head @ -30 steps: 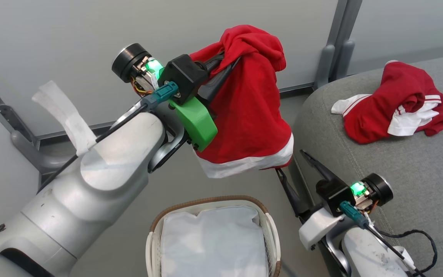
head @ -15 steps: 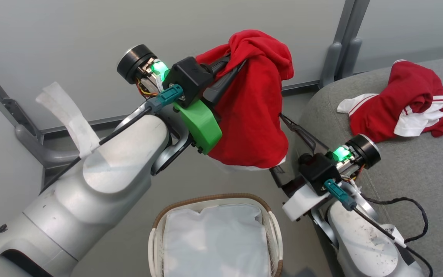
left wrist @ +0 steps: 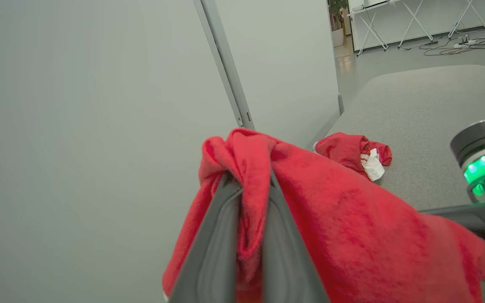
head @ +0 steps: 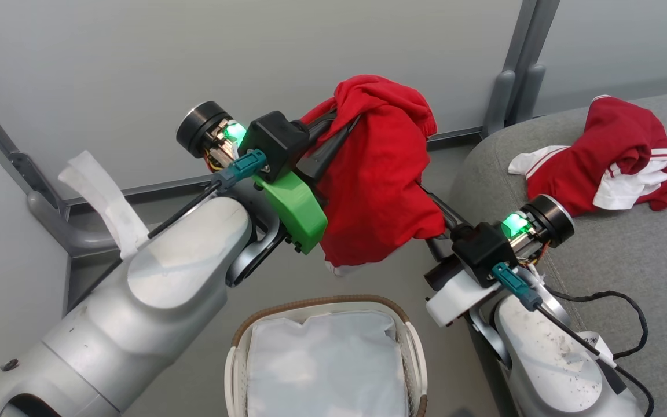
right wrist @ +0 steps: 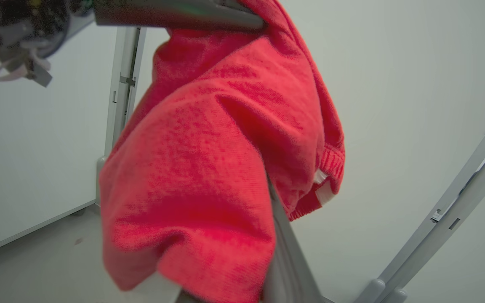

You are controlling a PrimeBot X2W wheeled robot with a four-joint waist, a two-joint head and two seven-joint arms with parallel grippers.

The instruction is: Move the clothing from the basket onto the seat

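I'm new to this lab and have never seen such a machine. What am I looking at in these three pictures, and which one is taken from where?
This is a wheeled robot with two arms, each ending in a two-fingered claw. The wide picture is taken from its head, looking down at the work. The other two come from cameras on its wrists, looking along each claw's fingers.

The left claw is shut on a red garment and holds it in the air near a white laundry basket, which has a white liner inside. The right claw is shut too and seems to pinch the garment's lower edge, though the cloth hides its tips. A second red and white garment lies on the grey sofa seat, on the robot's right.
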